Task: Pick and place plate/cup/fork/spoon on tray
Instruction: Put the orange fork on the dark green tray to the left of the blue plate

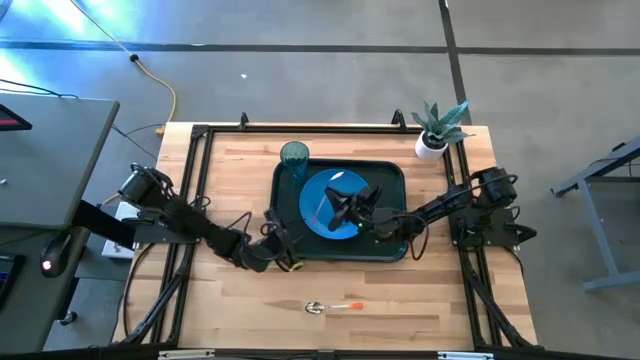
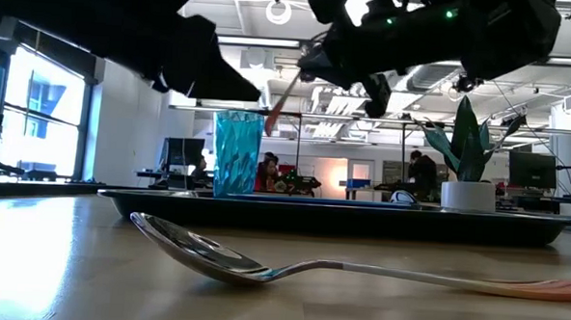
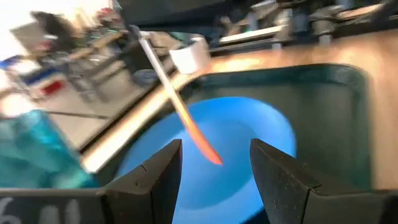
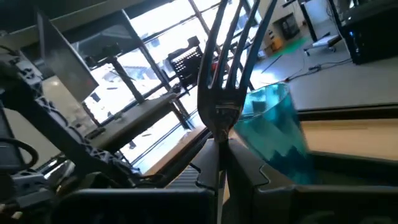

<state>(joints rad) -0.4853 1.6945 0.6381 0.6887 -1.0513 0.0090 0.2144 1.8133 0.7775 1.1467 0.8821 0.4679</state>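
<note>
The dark tray (image 1: 390, 175) lies mid-table with the blue plate (image 1: 320, 195) flat on it. The teal cup (image 1: 294, 157) stands at the tray's far left corner. My right gripper (image 1: 342, 208) is over the plate, shut on the fork (image 4: 227, 68). The fork's orange handle (image 3: 198, 135) slants down over the plate. My left gripper (image 3: 214, 168) is open and empty at the tray's near left corner (image 1: 283, 250). The spoon (image 1: 328, 306) lies on the table near the front edge. My right gripper pinches the fork's metal neck (image 4: 219, 121), just below the tines, between its two fingers. The tines stick out past the fingertips. The fork is tilted and clear of the plate, its orange handle end (image 2: 271, 116) lowest.
A white pot with a green plant (image 1: 433, 140) stands at the table's far right corner. Bare wood lies in front of the tray around the spoon (image 2: 262, 265). Black frame rails run along the table's left, right and far edges.
</note>
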